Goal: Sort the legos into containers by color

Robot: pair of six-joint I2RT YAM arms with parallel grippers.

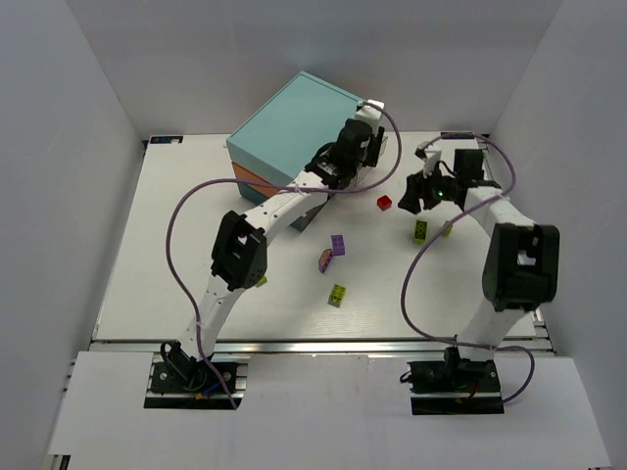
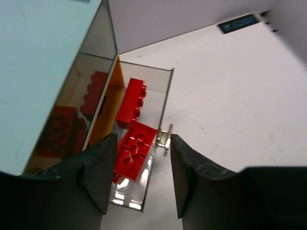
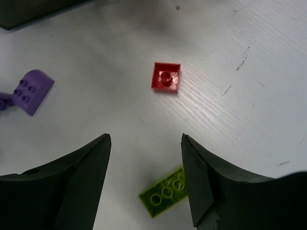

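Note:
The chest (image 1: 289, 122) has a light teal top and an orange layer (image 1: 257, 184). In the left wrist view its clear drawer (image 2: 158, 96) stands pulled out, with several red legos (image 2: 132, 151) inside. My left gripper (image 1: 364, 147) (image 2: 143, 177) is open and empty, just above the drawer's front and its small knob (image 2: 165, 138). My right gripper (image 1: 416, 196) (image 3: 146, 175) is open and empty above the table. Below it lie a yellow-green lego (image 3: 165, 196) (image 1: 420, 231), a small red lego (image 3: 166, 76) (image 1: 384, 203) and a purple lego (image 3: 31, 90).
More legos lie on the white table (image 1: 167, 255): purple (image 1: 337, 244), pinkish purple (image 1: 324, 260), yellow-green (image 1: 336, 295), and another yellow-green (image 1: 447, 228) by the right arm. White walls enclose the table on three sides.

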